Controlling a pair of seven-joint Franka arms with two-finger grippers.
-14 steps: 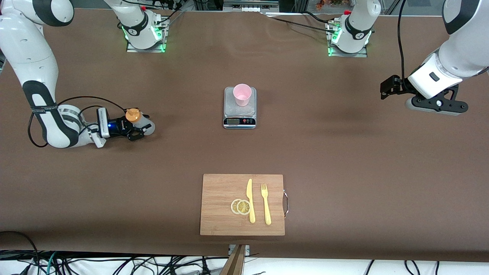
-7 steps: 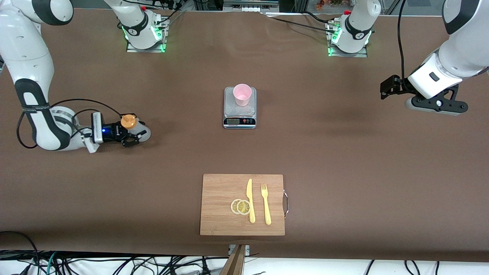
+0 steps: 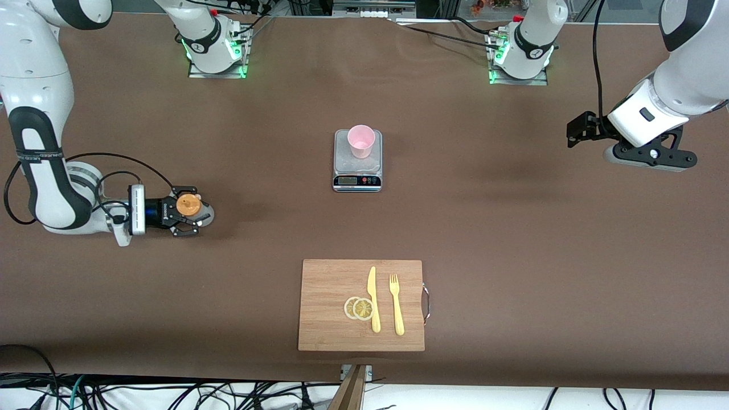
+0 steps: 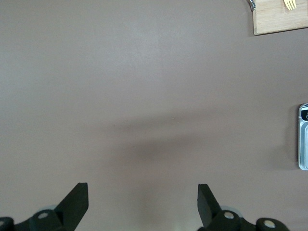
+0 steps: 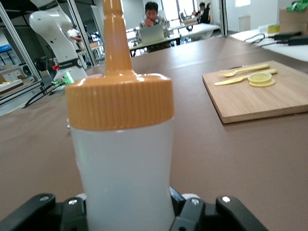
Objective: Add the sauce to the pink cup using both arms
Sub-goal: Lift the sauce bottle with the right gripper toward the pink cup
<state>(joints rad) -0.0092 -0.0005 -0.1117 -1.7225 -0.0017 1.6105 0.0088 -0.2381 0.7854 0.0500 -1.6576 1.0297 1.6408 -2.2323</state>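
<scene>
Over the last second the right gripper (image 3: 185,208) had drawn the small translucent whitish squeeze bottle with the orange cap (image 3: 188,205) toward the front camera and toward the right arm's end of the table, and its fingers had tightened on the bottle's body. The bottle stood upright between the pinching fingers, low over the brown table covering (image 3: 512,239); the right wrist view showed its ribbed orange cap and nozzle (image 5: 119,91) filling the frame. The small pale pink plastic cup (image 3: 361,140) stood upright on the plate of a silver digital kitchen scale (image 3: 357,162) at the table's middle, well apart from the bottle. Nearer the front camera lay a rectangular wooden cutting board (image 3: 330,279) bearing a yellow plastic knife (image 3: 373,299), a yellow plastic fork (image 3: 396,304) and two lemon slices (image 3: 359,308). The left gripper (image 3: 576,132) waited in the air over the left arm's end of the table, its fingers (image 4: 77,202) spread wide with nothing between them.
</scene>
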